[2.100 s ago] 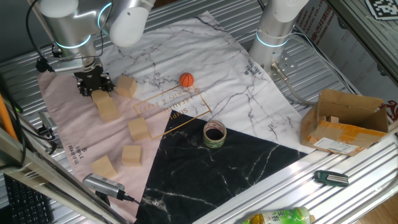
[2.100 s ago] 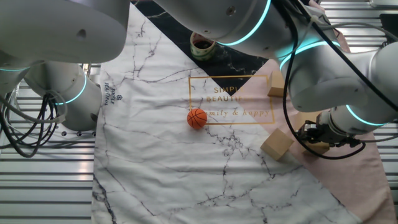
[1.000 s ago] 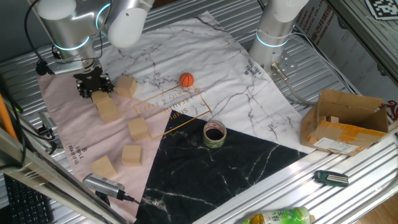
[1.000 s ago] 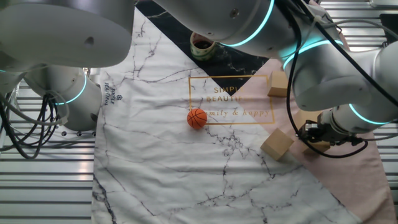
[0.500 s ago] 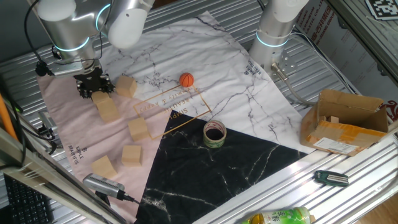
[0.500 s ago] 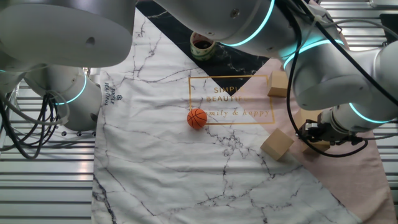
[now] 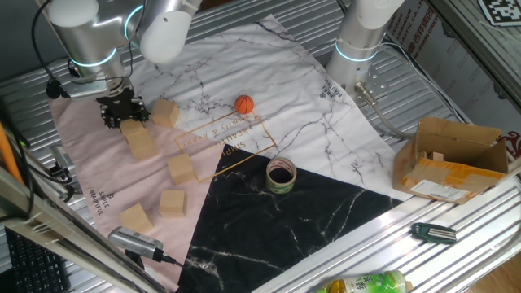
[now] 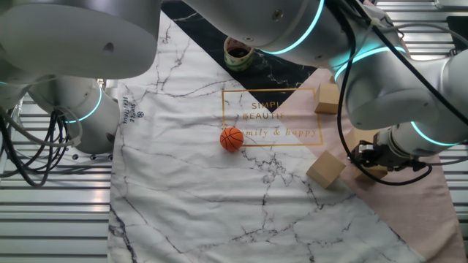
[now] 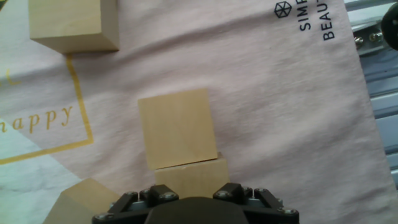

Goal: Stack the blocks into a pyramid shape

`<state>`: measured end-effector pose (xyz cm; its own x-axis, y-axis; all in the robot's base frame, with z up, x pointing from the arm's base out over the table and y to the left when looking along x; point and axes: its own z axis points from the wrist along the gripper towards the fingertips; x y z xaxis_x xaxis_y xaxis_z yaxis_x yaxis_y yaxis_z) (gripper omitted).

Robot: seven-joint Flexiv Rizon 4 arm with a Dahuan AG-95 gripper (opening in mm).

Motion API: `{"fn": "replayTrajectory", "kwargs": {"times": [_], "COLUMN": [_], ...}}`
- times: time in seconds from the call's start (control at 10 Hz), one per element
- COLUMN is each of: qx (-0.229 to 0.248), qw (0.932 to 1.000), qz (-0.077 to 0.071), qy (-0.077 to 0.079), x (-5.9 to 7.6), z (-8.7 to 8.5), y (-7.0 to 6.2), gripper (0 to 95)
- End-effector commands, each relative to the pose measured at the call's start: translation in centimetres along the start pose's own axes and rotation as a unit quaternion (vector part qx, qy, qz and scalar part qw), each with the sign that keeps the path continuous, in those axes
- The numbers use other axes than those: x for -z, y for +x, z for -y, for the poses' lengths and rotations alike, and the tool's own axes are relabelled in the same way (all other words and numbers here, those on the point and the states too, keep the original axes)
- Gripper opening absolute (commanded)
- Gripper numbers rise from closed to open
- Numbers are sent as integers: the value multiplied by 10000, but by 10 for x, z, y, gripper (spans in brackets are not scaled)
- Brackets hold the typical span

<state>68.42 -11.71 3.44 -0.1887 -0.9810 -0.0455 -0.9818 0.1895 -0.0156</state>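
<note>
Six light-tan wooden blocks lie on the pink cloth at the left. My gripper [image 7: 123, 111] is low over the farthest one [image 7: 131, 125] and is about half open above that block [image 9: 191, 176], which fills the space between the fingers in the hand view. It touches a second block [image 9: 177, 127], also seen in one fixed view [image 7: 140, 143]. Another block [image 7: 165, 112] lies just right of the gripper. Three more blocks [image 7: 181, 168] [image 7: 172, 202] [image 7: 136, 218] trail toward the near edge. In the other fixed view the gripper [image 8: 374, 158] is beside a block [image 8: 325, 169].
An orange ball [image 7: 244, 104] lies on the marble cloth. A tape roll [image 7: 281, 174] stands at the black cloth's edge. A brown cardboard box [image 7: 452, 159] is at the right. A second arm's base [image 7: 358, 49] stands at the back. A metal tool [image 7: 134, 242] lies by the near blocks.
The arm has shifted very slightly; the gripper stays low on the same block. No block has moved.
</note>
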Motion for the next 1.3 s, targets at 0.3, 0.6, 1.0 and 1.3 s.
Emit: {"fn": "replayTrajectory", "kwargs": {"times": [0.3, 0.6, 1.0, 1.3], "qx": [-32, -25, -50, -58], "qw": [10000, 10000, 10000, 10000], "qz": [-6, 30, 34, 38], "qy": [3, 4, 7, 11], "x": [-2, -2, -2, -2], "z": [-2, -2, -2, -2], "y": [2, 2, 2, 2], "gripper": [0, 0, 0, 0]}}
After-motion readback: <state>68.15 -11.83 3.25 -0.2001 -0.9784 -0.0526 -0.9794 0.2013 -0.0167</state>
